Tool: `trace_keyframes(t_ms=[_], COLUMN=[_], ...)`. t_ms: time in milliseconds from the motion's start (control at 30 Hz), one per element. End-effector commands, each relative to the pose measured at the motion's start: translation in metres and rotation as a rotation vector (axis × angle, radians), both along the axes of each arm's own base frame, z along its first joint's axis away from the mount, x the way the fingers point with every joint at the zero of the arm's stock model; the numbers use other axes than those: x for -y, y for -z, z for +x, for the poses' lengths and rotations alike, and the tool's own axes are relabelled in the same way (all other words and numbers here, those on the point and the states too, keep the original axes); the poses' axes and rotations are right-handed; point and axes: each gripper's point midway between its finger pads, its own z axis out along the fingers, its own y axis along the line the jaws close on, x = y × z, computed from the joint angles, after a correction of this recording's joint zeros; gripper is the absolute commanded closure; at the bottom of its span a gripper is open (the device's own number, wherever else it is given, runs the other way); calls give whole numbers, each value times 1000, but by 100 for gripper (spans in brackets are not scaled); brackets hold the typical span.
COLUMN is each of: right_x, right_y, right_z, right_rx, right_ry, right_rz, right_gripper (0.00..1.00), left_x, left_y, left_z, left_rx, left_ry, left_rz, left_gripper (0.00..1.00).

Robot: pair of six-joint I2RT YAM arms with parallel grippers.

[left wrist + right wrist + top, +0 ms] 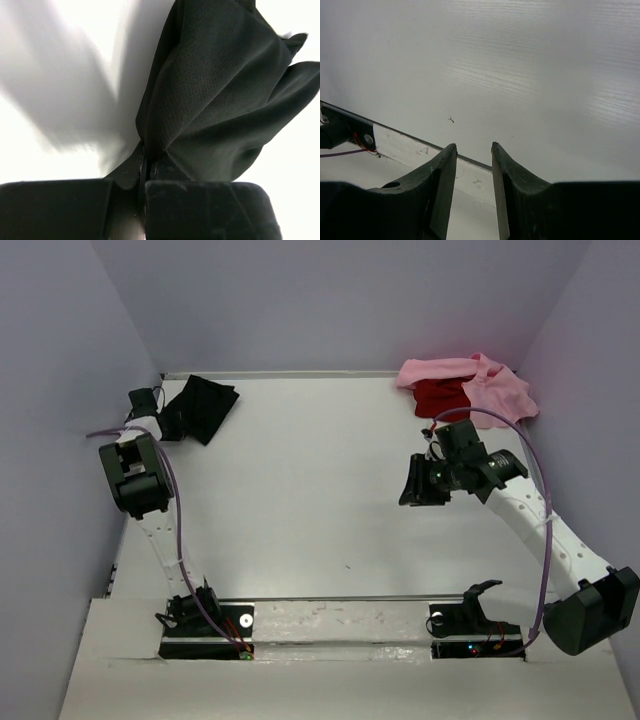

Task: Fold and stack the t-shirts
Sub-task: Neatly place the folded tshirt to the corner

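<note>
left gripper (144, 175) clamped on black t-shirt (205, 405) at 10 o'clock, probably to drag it out flat; right gripper (474, 160) half-open, empty, at 3; pink t-shirt (480, 380), red t-shirt (440, 396) heaped at 1.

plain black t-shirt (203, 408), light pink t-shirt (505, 390), red t-shirt (440, 397), white table (300, 500), pale lilac walls (340, 300)
</note>
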Motion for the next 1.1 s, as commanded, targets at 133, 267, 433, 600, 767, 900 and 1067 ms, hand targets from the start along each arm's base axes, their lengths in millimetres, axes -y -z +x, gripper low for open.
trace_keyframes(t_ms=[133,267,433,600,767,900,1067], right_x=[-5,-6,-3,-1,-8,-11,-12], right_y=[-21,-23,-32,-33,-28,-30,-32], right_z=[3,3,1,-3,-1,2,6], right_rx=[43,28,31,20,2,5,14], right_ry=[-51,-61,-70,-68,-57,-60,-67], right_rz=[14,8,-5,-11,22,33,32], right_gripper=[60,60,60,60,60,60,60], left_x=[-86,-99,-108,-124,-130,-125,-114], left_y=[-47,-41,-41,-59,-64,-58,-42], left_z=[-12,-18,-6,9,28,22,16], left_rx=[-1,11,63,115,133,129,79], left_ry=[-219,-287,-330,-357,-246,-222,-183], left_rz=[67,16,-46,-39,26,38,28], left_gripper=[100,100,100,100,44,18,1])
